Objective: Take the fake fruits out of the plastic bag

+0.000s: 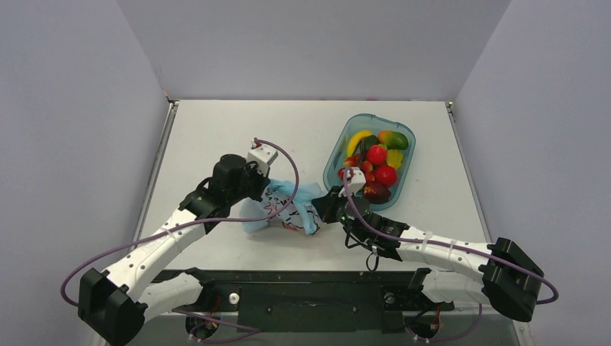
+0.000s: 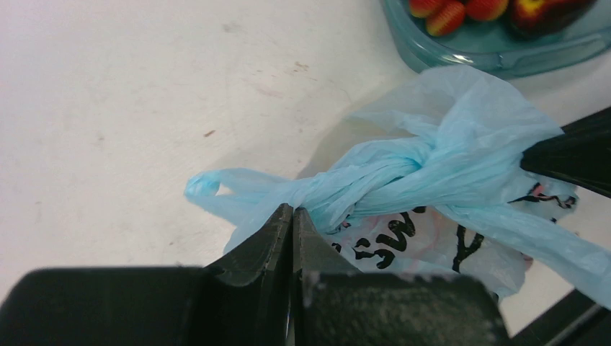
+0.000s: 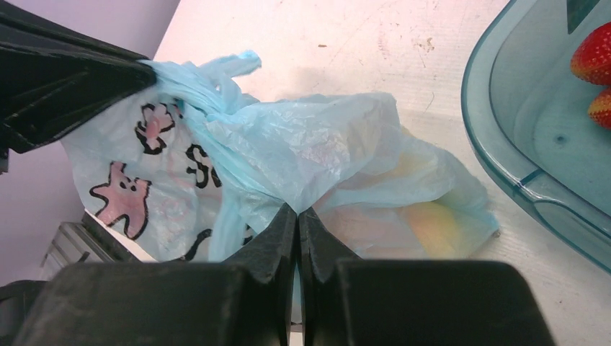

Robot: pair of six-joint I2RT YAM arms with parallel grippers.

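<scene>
The light-blue plastic bag [image 1: 288, 205] lies on the table between both arms, its handles twisted into a knot [image 2: 403, 162]. My left gripper [image 2: 292, 210] is shut on the bag's twisted handle at its left end. My right gripper [image 3: 297, 211] is shut on a fold of the bag [image 3: 302, 155] at its right side. The fake fruits sit inside the bag and show only as blurred orange-yellow and pinkish shapes [image 3: 429, 227] through the film. Black lettering and pink figures show on the bag [image 3: 119, 194].
A teal transparent oval tub [image 1: 369, 160] stands right of the bag, holding strawberries, a mango, a banana and other fruits. Its rim shows in the right wrist view [image 3: 504, 166] and the left wrist view [image 2: 461, 61]. The table's near edge lies on my side of the bag.
</scene>
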